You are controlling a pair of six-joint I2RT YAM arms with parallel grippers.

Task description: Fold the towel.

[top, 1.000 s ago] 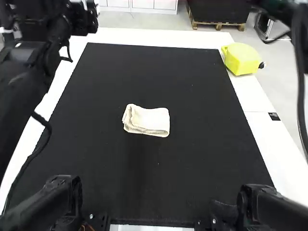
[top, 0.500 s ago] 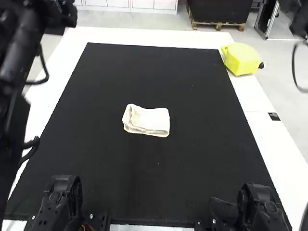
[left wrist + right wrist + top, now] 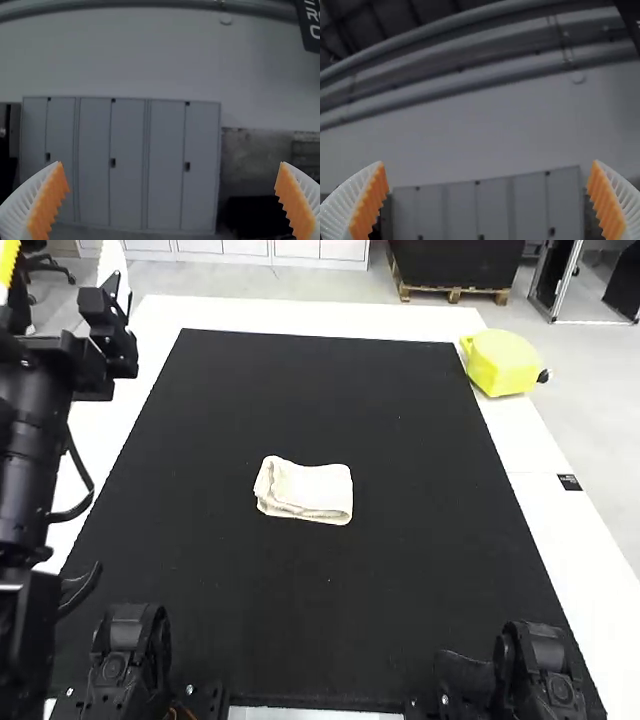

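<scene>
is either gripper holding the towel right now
No, the folded towel lies on the black mat, and both the left gripper and right gripper are open and empty.

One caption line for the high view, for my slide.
Folded cream towel lying on the black mat, yellow object beyond it.

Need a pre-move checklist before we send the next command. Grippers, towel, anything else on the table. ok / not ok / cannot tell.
1. Left gripper open and holding nothing: ok, fingers wide apart.
2. Right gripper open and holding nothing: ok, same.
3. Towel released, lying on the black mat: ok, around mid-mat.
4. Towel folded: ok, compact bundle with layers showing along its near edge.
5. Number of folds: cannot tell, inner layers are hidden.
6. Yellow object off the work area: ok, it sits on the white table beside the mat's far right corner.
</scene>
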